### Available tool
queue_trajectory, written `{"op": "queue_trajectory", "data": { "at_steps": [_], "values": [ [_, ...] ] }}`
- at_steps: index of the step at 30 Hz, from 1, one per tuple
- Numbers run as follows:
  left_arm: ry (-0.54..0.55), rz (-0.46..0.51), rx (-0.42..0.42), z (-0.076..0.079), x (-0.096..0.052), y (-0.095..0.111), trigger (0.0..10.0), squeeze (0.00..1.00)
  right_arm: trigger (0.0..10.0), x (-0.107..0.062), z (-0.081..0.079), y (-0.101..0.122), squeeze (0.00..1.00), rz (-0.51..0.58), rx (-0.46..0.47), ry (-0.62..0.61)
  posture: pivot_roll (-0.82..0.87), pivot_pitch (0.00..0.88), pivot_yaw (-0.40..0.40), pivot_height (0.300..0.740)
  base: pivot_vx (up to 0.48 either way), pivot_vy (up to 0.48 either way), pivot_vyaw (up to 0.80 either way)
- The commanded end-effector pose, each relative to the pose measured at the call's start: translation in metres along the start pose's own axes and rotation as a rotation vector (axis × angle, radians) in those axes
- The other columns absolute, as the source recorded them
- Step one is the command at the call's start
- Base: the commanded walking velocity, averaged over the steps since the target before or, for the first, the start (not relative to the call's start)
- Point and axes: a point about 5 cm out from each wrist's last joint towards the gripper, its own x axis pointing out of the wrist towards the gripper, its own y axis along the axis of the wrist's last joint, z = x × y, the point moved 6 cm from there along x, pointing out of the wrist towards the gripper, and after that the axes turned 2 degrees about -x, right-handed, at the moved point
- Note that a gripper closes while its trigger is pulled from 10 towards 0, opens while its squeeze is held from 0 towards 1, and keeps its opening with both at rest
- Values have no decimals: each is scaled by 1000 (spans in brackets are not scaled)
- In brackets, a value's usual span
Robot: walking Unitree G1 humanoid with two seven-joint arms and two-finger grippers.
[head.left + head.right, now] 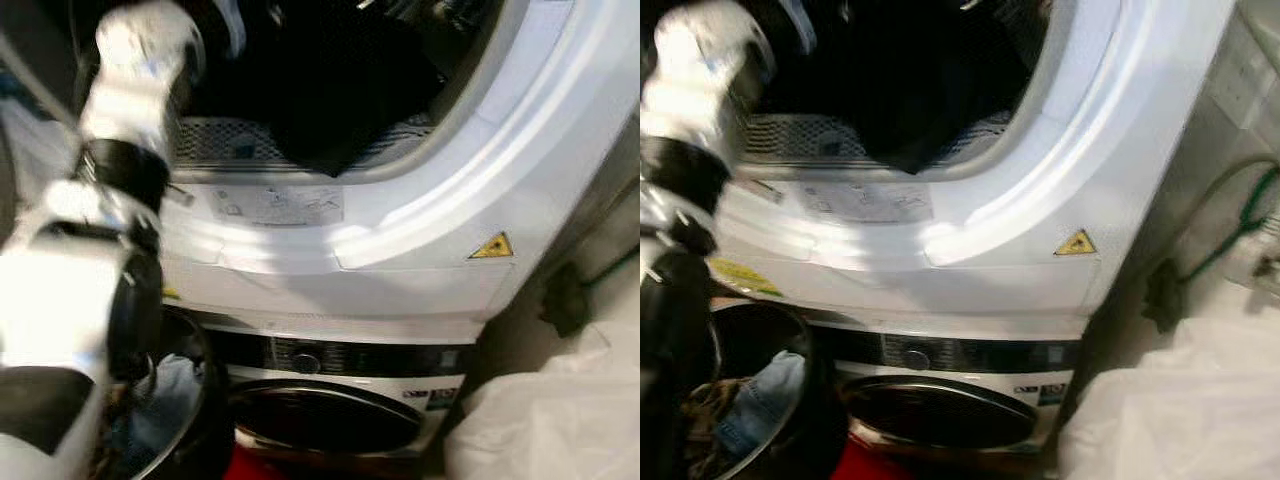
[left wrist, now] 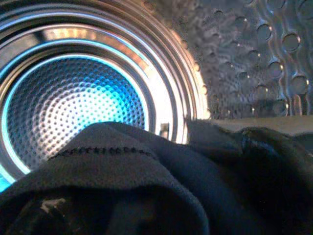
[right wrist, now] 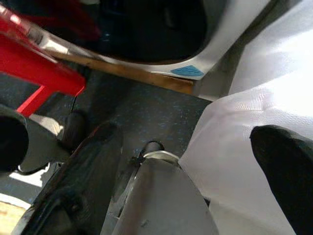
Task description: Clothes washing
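Note:
The upper machine's round opening point(image 1: 430, 200) stands open, and a dark garment point(image 1: 340, 90) hangs over its lower lip. My left arm point(image 1: 120, 150) reaches up into that opening. In the left wrist view the same dark garment point(image 2: 146, 186) lies bunched right before the camera, with the perforated steel drum point(image 2: 73, 98) behind it. My right gripper point(image 3: 186, 171) hangs low over the dark floor, open, with nothing between its fingers point(image 3: 83, 181).
Below sits the lower washer with a dark round door point(image 1: 320, 415). A dark basket point(image 1: 205, 400) with clothes point(image 1: 760, 400) stands at lower left. White bags point(image 1: 1180, 400) are piled at the right, a red object point(image 3: 39, 63) lies by the floor, and a green cable point(image 1: 1240, 220) runs behind.

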Motion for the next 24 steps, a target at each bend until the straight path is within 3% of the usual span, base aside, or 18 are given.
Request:
{"op": "queue_trajectory", "data": {
  "at_steps": [1,4,7,10,12,13,15,18,24],
  "values": [
    [32,46,-89,-1,-9,9,10000,0,10000,-4,-2,-17,0,-52,-13,11,66,31,122,740,0,0,0],
    [-31,46,-178,21,-21,4,10000,0,10000,-3,-1,-14,0,-48,-11,10,71,29,124,740,0,0,0],
    [-23,49,-216,26,-27,4,10000,0,10000,-2,-2,-12,0,-45,-11,10,73,28,125,740,0,0,0],
    [-19,135,-312,38,-41,22,10000,0,10000,-2,-4,-10,0,-40,-14,14,85,27,126,740,0,0,0],
    [-62,150,-320,48,-45,28,10000,0,10000,-2,-4,-10,0,-38,-14,14,87,24,125,740,0,0,0],
    [-136,150,-286,59,-51,32,10000,0,10000,-2,-2,-9,0,-30,4,-4,87,24,125,740,0,0,0],
    [-194,116,-313,70,-61,35,10000,0,10000,-2,14,-3,0,16,33,-74,91,26,128,740,0,0,0],
    [-202,102,-334,71,-68,36,10000,0,10000,-1,22,2,0,43,59,-93,95,28,130,740,0,0,0],
    [-114,50,-367,69,-81,27,10000,0,10000,0,21,5,0,54,44,-62,105,29,127,740,0,0,0]
  ]
}}
